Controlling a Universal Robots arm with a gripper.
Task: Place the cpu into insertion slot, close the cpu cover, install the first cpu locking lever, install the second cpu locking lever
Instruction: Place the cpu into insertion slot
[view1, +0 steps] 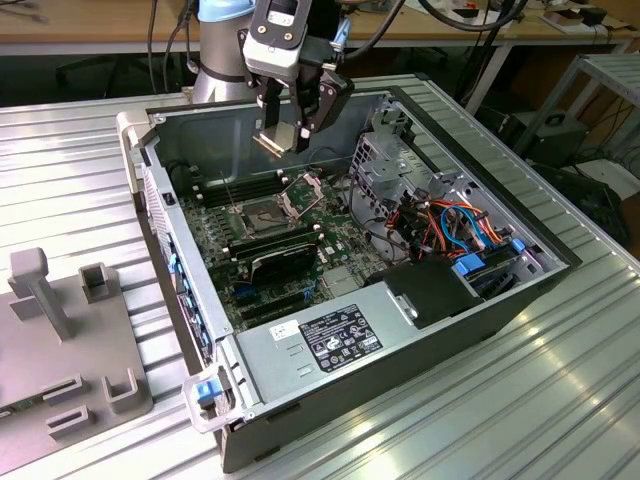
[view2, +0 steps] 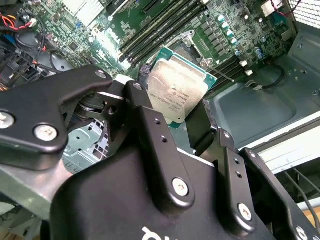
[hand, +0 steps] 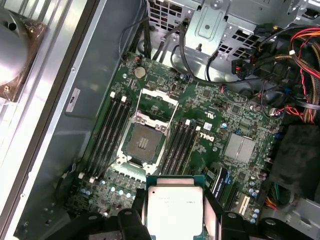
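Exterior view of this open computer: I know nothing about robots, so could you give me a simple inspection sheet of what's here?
Surface: ribbed metal table, with the open computer case lying on it.
Job's things: cpu held above the board; insertion slot empty; cpu cover swung open.
Clutter: grey holder block on the table at the exterior view's left.
Grippers: gripper shut on the cpu, above the slot.
Cables: red, orange and blue cable bundle inside the case, apart from the slot.
Surroundings: wooden workbench behind.
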